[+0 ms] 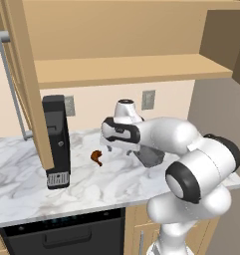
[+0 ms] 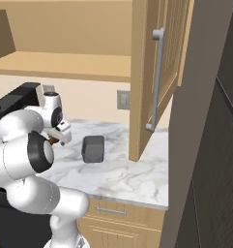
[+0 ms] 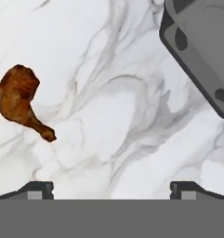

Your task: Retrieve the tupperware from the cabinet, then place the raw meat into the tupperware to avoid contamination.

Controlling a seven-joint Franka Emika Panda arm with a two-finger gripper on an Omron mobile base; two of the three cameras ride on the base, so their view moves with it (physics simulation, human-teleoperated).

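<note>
The raw meat, a small reddish-brown drumstick, lies on the marble counter. In the hand view the raw meat is at the left. The grey tupperware stands on the counter to the right of it, half hidden behind my arm in the left base view and cut off in the hand view's upper right corner. My gripper hangs open over bare marble between the two, touching neither. Its fingertips stand far apart. The cabinet above is open.
A tall black appliance stands on the counter left of the meat. The open cabinet doors hang out over the counter at left and right. Wall outlets sit behind. A dark wall panel bounds the right side.
</note>
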